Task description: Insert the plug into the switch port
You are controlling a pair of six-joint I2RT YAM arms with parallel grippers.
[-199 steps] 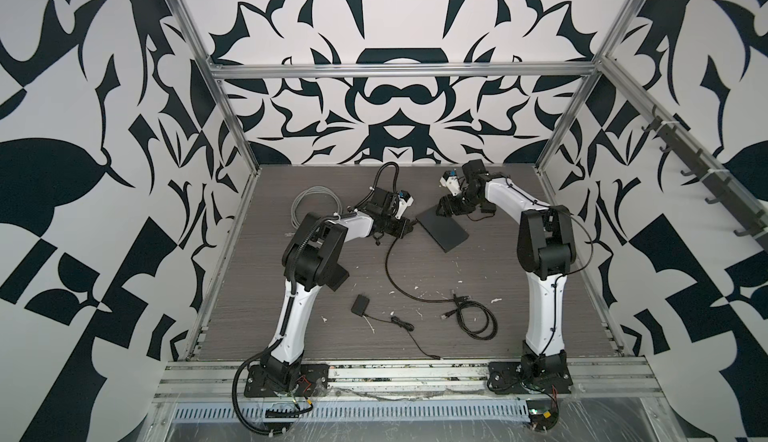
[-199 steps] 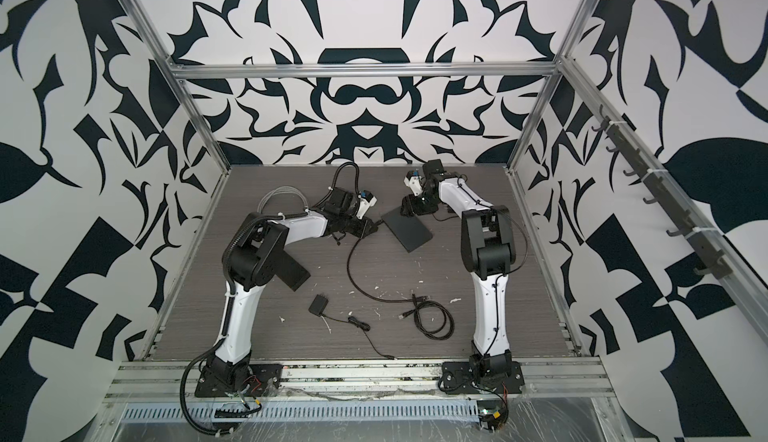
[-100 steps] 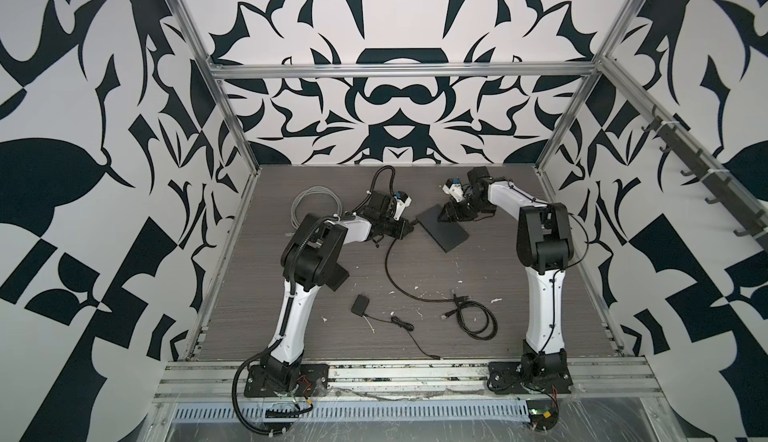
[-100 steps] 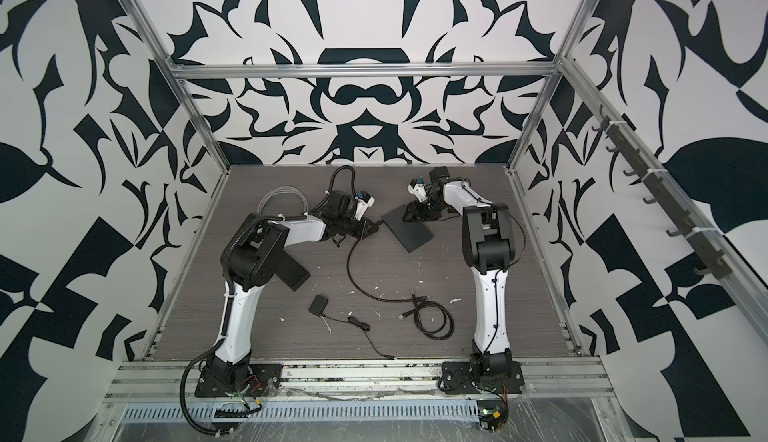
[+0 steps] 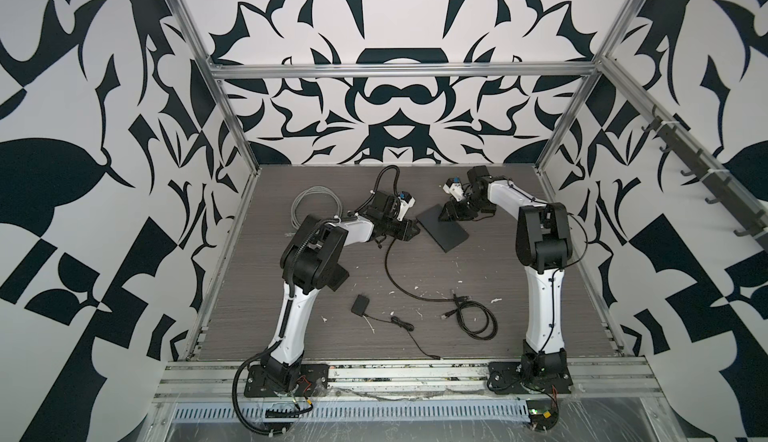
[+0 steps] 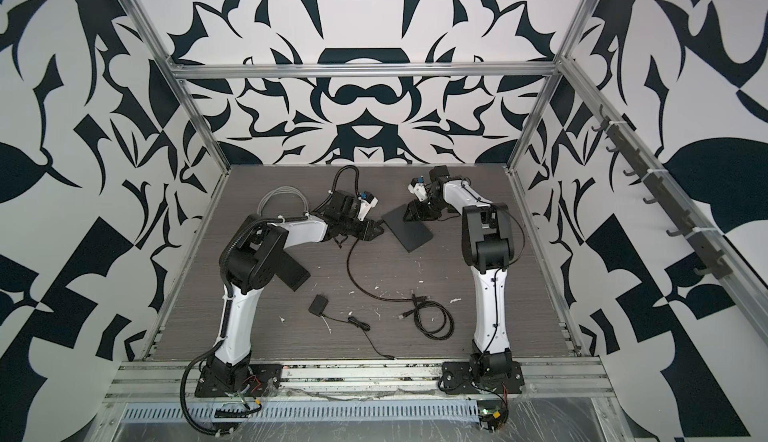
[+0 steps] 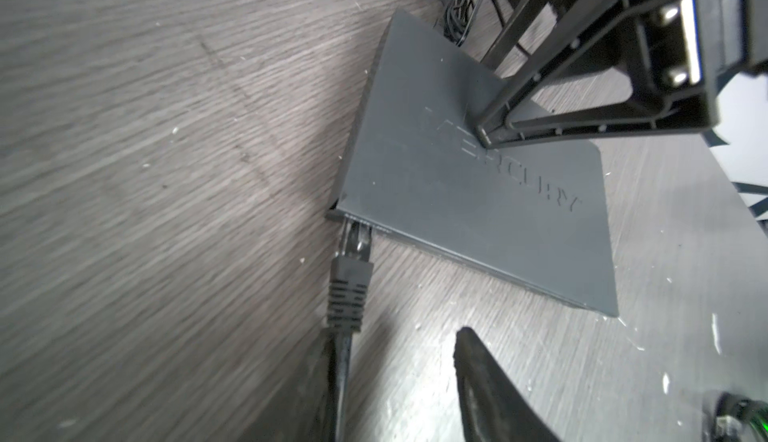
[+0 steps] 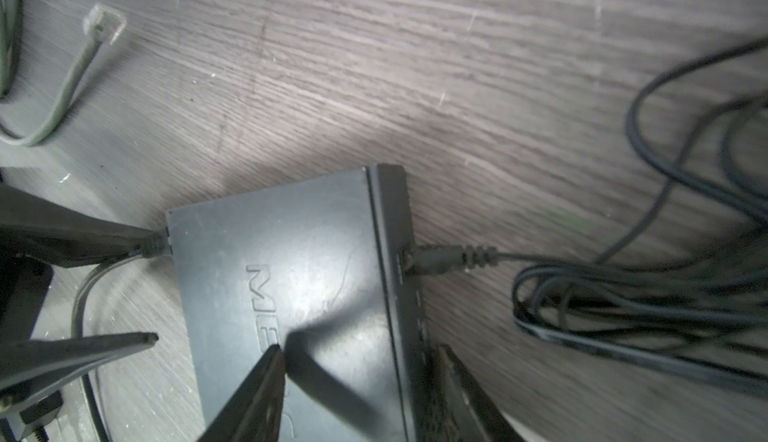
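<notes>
The left tool [image 7: 395,344] is released, jaws apart on either side of the black cable [image 7: 341,377]. The plug [image 7: 349,282] sits just ahead of its fingertips, nose inside the end port of the switch [image 7: 478,220], which lies flat on the desk [image 7: 145,170]. The right tool [image 8: 357,350] is also spread, with one finger [image 8: 257,390] resting on the switch's top and the other beside its rear edge.
</notes>
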